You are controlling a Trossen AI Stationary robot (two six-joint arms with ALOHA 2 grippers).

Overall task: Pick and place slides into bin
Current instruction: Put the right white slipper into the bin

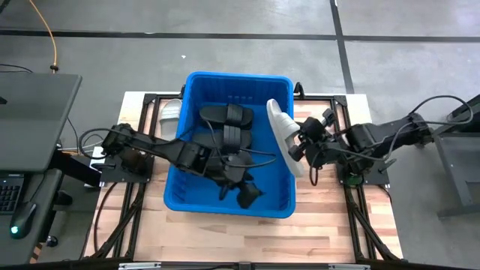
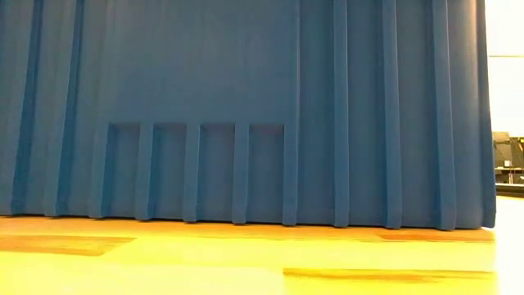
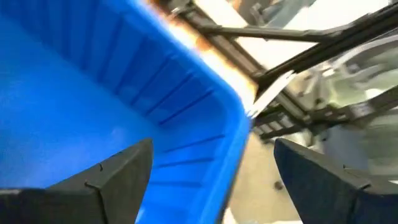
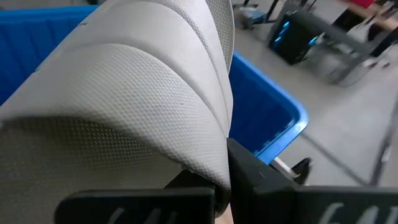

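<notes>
Table (image 1: 330,225): pale wood top, fills the lower centre of the high view.

Bin (image 1: 180,191): bright blue, ribbed walls, centre of frame, long axis running top to bottom of the picture.

Black slides (image 1: 229,127): two in view, side by side inside the bin from upper centre to middle. The upper one lies crosswise, long axis left to right.

Held pale slide (image 1: 281,131): over the bin's right rim, long axis running from upper left to lower right, on edge.

Second pale slide (image 1: 170,112): on the table just outside the bin's upper left corner.

Right gripper (image 1: 300,142): clamped on the held pale slide at the right rim.

Left gripper (image 1: 240,184): above the bin, lower centre, fingers (image 3: 118,171) spread wide, nothing between them.
</notes>
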